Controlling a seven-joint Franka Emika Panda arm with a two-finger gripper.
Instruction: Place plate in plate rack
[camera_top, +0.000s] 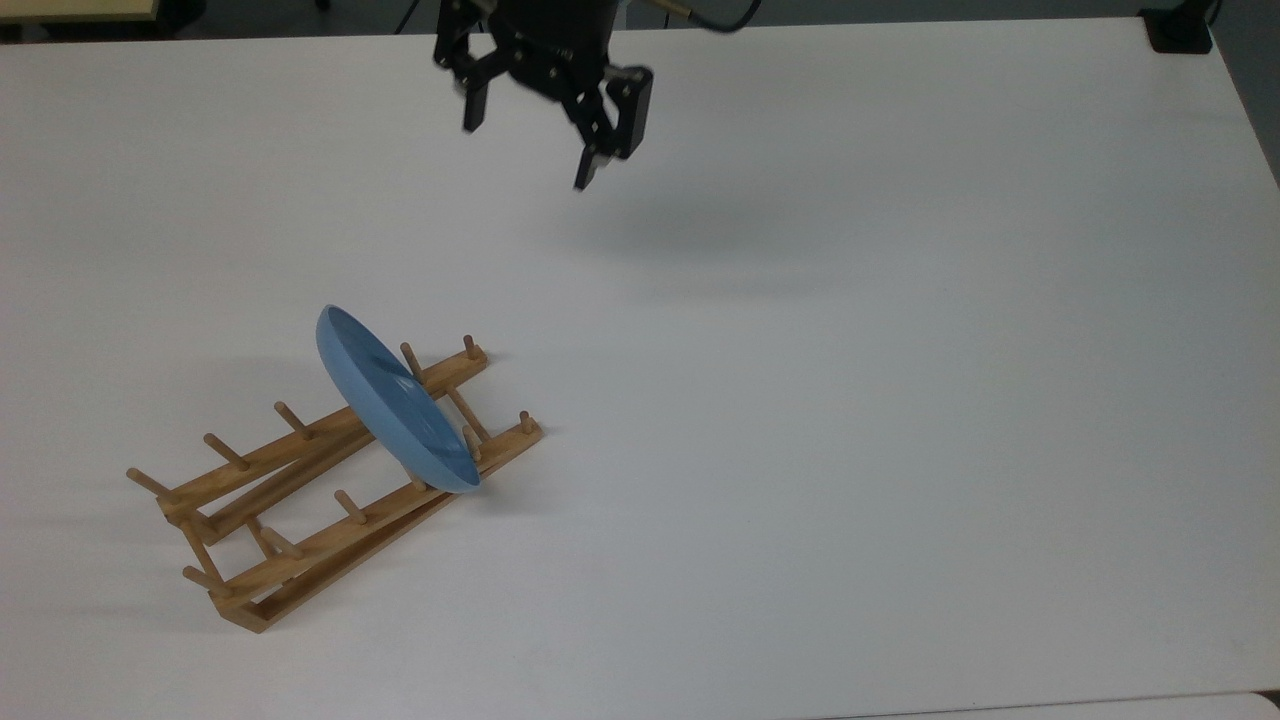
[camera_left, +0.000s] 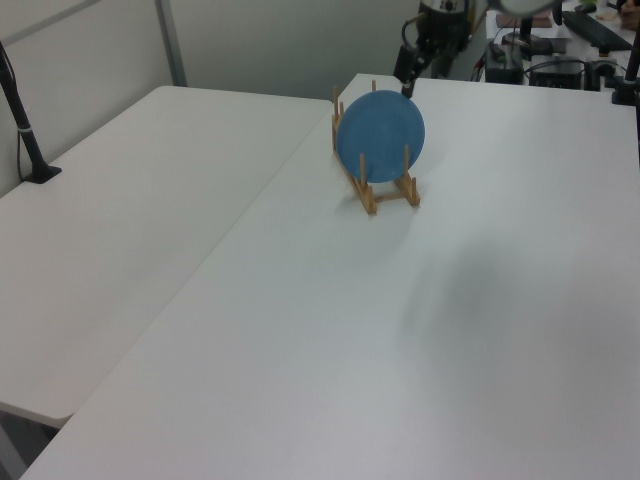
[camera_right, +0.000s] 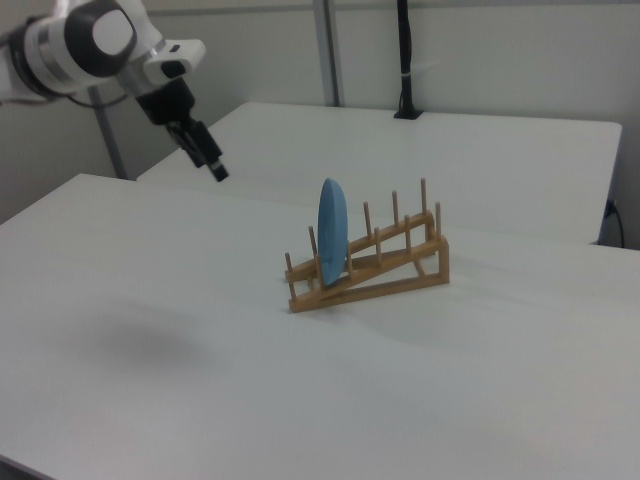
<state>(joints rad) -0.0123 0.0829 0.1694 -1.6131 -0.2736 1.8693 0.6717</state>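
Plate-handling black pincer (camera_top: 528, 140) hangs high above the bench (camera_top: 900, 400), fingers spread wide, nothing held. From it, the light-blue plate (camera_top: 395, 412) lies well apart, toward the top view's lower left. Plate stands on edge in the wooden plate rack (camera_top: 300, 500), slotted between pegs w/ its rim low on the rails, approx. upright, face across the rack's length. Rack's other slots are vacant. Nothing stands between pincer & plate. Task looks done; a retreat seems all that's left.

Light-blue plate (camera_top: 396, 408) upright on edge between pegs, wooden plate rack (camera_top: 300, 500) on white table
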